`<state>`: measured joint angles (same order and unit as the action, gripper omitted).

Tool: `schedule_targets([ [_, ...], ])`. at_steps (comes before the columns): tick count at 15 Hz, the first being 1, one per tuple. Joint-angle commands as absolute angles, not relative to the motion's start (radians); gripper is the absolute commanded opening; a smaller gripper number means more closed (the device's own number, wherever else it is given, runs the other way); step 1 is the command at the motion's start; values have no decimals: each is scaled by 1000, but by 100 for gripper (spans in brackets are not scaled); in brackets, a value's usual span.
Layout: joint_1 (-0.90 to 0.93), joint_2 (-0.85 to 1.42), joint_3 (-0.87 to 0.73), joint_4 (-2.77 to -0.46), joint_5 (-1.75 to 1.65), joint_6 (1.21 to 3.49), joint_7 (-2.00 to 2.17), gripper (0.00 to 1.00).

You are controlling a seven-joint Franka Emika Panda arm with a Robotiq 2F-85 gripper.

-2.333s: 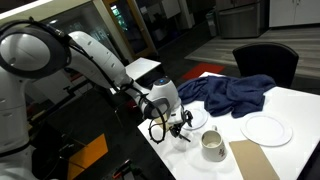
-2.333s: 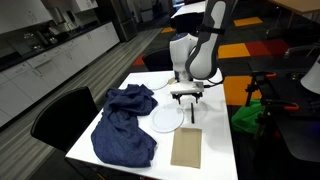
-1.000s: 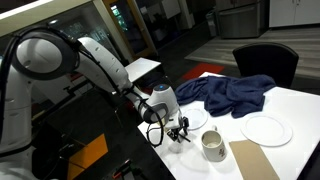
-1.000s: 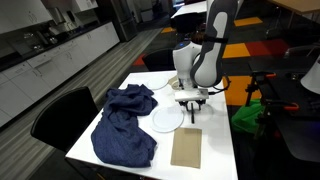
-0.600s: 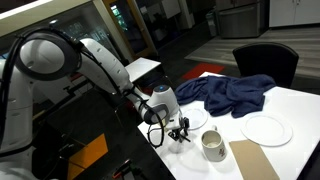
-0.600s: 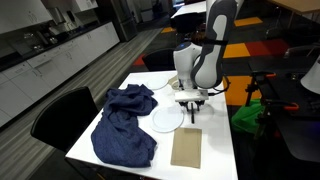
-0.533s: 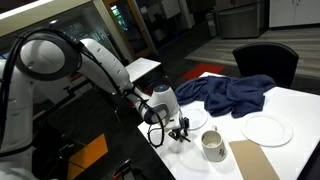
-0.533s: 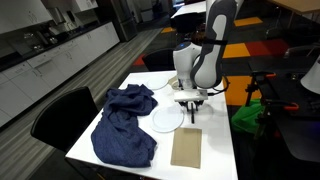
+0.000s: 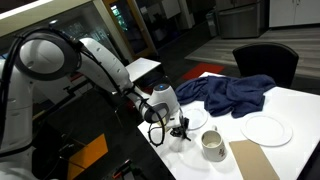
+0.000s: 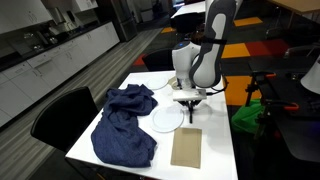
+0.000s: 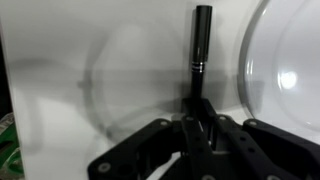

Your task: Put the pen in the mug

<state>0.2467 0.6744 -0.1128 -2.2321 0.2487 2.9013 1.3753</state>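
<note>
In an exterior view, looking across the worktop [image 9: 300, 105] from a corner, side-on to the arm [image 9: 100, 55]. In an exterior view, looking lengthwise along the worktop [image 10: 215, 150] from higher up. Shared in both exterior views: blue cloth [image 9: 235, 92], plate [image 9: 266, 129]. Wrist view very near, straight down past the hand [image 11: 196, 125] onto the pen [image 11: 202, 45].

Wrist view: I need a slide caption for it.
Gripper closed on the black pen, white dish at right.

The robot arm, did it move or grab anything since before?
The gripper moved down a little toward the pen, low over the table, and seems to have closed around the pen, which now lies between its jaws in the wrist view. For the last second it barely moved. The mug, the plate and the blue cloth stayed put.
</note>
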Motion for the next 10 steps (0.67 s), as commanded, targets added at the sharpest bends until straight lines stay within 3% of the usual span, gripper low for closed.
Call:
schedule_targets([
  [1, 265, 586, -129, -2292, 239, 2893, 1375, 3],
  [10, 397, 349, -290, -2412, 71, 2835, 1434, 3],
])
